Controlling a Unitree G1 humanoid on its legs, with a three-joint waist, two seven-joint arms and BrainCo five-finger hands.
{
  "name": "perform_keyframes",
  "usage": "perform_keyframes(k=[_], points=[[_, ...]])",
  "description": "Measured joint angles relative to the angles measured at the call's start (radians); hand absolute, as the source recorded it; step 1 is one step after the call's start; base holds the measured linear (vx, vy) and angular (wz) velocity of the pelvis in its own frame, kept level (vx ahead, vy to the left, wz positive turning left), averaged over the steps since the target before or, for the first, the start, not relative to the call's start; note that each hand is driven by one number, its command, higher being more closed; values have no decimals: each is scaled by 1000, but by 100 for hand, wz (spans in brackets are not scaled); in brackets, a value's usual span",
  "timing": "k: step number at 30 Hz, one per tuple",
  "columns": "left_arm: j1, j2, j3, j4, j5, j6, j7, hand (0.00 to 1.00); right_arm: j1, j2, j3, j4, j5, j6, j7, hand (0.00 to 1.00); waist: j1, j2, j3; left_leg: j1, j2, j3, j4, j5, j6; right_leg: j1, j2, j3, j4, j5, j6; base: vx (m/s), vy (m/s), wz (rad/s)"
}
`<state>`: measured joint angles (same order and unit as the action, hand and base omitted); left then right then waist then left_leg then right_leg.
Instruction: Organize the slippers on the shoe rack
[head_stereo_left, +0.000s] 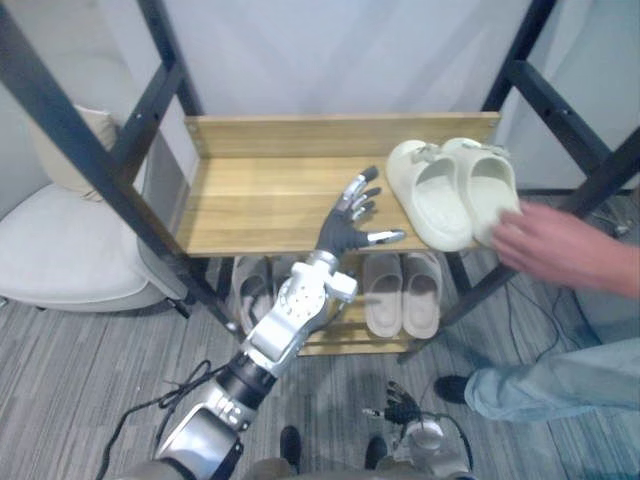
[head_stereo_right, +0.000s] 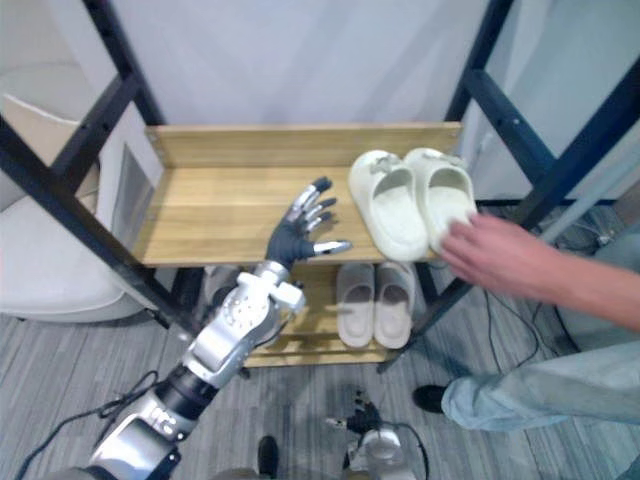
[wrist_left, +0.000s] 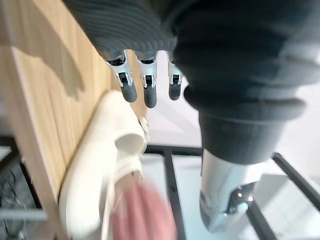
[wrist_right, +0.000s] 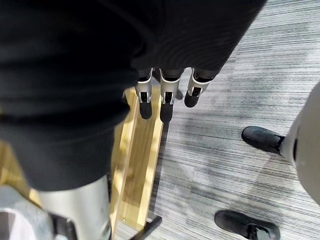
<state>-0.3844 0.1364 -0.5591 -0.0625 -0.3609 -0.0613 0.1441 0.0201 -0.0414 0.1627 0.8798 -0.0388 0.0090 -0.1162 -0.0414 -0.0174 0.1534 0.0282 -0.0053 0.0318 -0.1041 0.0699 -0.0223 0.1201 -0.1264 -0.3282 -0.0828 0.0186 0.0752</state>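
Observation:
A pair of pale cream slippers (head_stereo_left: 450, 190) lies side by side on the right of the wooden top shelf (head_stereo_left: 260, 200), toes toward the back. A person's hand (head_stereo_left: 545, 245) reaches in from the right and rests on the front of the right slipper. My left hand (head_stereo_left: 343, 232) hovers over the shelf's front edge, just left of the pair, open with fingers spread and holding nothing. In the left wrist view its fingers (wrist_left: 145, 85) point at a cream slipper (wrist_left: 100, 165). My right hand (head_stereo_left: 405, 410) hangs low by the floor, open, its fingers (wrist_right: 167, 97) straight.
On the lower shelf stand a beige pair (head_stereo_left: 402, 292) and a grey pair (head_stereo_left: 255, 285). Black rack posts (head_stereo_left: 80, 150) slant up on both sides. A white cushioned seat (head_stereo_left: 60, 250) sits at the left. The person's leg (head_stereo_left: 560, 385) and dark shoes (wrist_right: 262, 139) are at the right.

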Motion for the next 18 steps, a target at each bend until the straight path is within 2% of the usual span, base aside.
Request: perform_keyframes(k=[3, 8, 11, 13, 18], points=[[61, 0, -30, -43, -37, 0, -44, 0, -1, -1, 4, 11, 0, 1, 0, 0, 5, 3, -8, -4, -5, -17, 0, 4, 3, -4, -6, -17, 20, -13, 4, -22, 11, 20], [238, 50, -70, -68, -69, 1, -122, 0, 0, 1, 10, 24, -2, 1, 0, 0, 13, 7, -23, 9, -13, -46, 0, 7, 6, 14, -10, -47, 25, -23, 5, -11, 5, 17], [368, 73, -71, -50, -72, 14, -161, 0, 1, 1, 20, 43, -5, 1, 0, 0, 34, 8, -28, 11, -13, -58, 0, 7, 6, 22, -10, -60, 26, -29, 3, -19, -11, 15], [427, 81, -71, -12, -69, 27, -181, 0, 1, 1, 21, 49, -10, 1, 0, 0, 42, 9, -30, 10, -14, -69, 0, 7, 5, 25, -10, -72, 30, -36, 1, -10, -12, 15], [551, 79, -48, 169, 37, 49, -228, 0, 2, 2, 39, 56, -39, 0, 10, 0, 49, 8, -41, 11, -15, -79, 0, 8, 4, 25, -12, -81, 43, -45, 6, 1, -5, 6]])
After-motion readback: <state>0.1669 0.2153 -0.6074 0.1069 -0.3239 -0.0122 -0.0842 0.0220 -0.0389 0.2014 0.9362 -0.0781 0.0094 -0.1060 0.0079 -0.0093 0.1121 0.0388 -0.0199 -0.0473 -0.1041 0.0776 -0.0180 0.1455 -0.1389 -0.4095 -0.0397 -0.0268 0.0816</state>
